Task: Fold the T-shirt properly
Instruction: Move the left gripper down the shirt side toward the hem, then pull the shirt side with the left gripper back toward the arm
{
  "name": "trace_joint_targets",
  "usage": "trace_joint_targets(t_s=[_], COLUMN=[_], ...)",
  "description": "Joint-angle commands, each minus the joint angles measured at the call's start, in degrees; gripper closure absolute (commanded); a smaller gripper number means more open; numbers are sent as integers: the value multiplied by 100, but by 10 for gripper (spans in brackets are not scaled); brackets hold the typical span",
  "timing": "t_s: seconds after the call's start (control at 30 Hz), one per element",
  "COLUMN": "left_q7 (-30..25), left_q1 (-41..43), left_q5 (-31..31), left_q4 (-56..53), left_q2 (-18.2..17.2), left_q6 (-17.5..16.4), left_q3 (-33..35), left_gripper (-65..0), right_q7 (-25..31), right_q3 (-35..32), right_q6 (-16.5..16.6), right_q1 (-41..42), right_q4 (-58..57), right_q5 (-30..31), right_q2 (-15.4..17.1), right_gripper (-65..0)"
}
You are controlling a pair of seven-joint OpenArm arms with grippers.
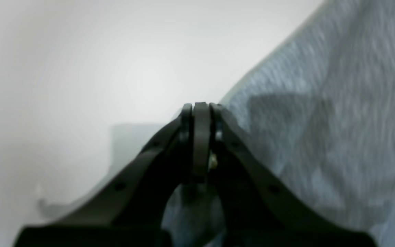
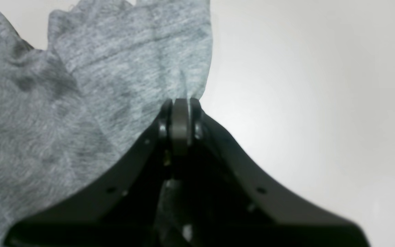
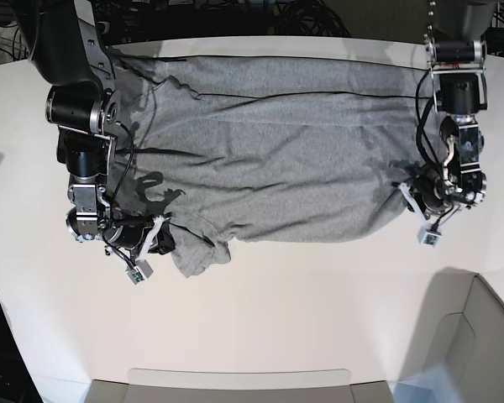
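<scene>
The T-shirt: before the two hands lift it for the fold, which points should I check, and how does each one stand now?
1. Left hand shut at the edge of the T-shirt: ok; cloth between its tips: cannot tell.
2. Right hand shut on grey cloth: ok.
3. T-shirt spread flat: not ok, wrinkled, and the sleeve by the right hand is crumpled.
4. Bare table in front of the shirt for folding: ok.
5. Lettered face up or down: cannot tell; only plain grey shows.
</scene>
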Motion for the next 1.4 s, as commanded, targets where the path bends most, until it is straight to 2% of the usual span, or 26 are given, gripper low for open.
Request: trace_joint_targets(t_s=[0.0, 0.23, 0.4, 0.5, 0.73, 0.83, 1.03, 1.1, 1.23, 1.37], left_q7=[41, 287, 639, 876, 876, 955, 1333, 1377, 1316, 1316], left_q1=[-37, 324, 614, 710, 816, 904, 1581, 1906, 2442, 2715], left_q5=[-17, -17, -35, -26, -44, -44, -53, -61, -53, -26], left_q4=[294, 1218, 2018, 2237, 2308, 2703, 3855, 4110, 4189, 4198], left_q2=[-80, -62, 17, -1, 26, 26, 43, 184, 368, 395], left_q6=[-24, 19, -24, -24, -24, -24, -24, -24, -33, -24], left_q3=[-47, -126, -751, -610, -628, -628, -575, -575, -425, -258], left_gripper=[0, 0, 0, 0, 0, 0, 0, 0, 0, 0], right_q7=[-542, -533, -524, -524, -524, -524, -524, -524, -524, -524], right_q3=[-38, -38, -38, -38, -38, -38, -38, -38, -38, -38], right_q6=[67, 67, 67, 67, 67, 67, 67, 67, 67, 67], right_q1=[-15, -15, -85, -94, -94, -94, -103, -103, -103, -103], right_q4=[-47, -47, -47, -47, -47, -47, -47, -47, -47, -47], right_q5=[-448, -448, -448, -448, -448, -448, -448, -448, -448, -448], right_q2=[45, 45, 45, 45, 45, 45, 125, 125, 142, 142], right_gripper=[0, 0, 0, 0, 0, 0, 0, 0, 0, 0])
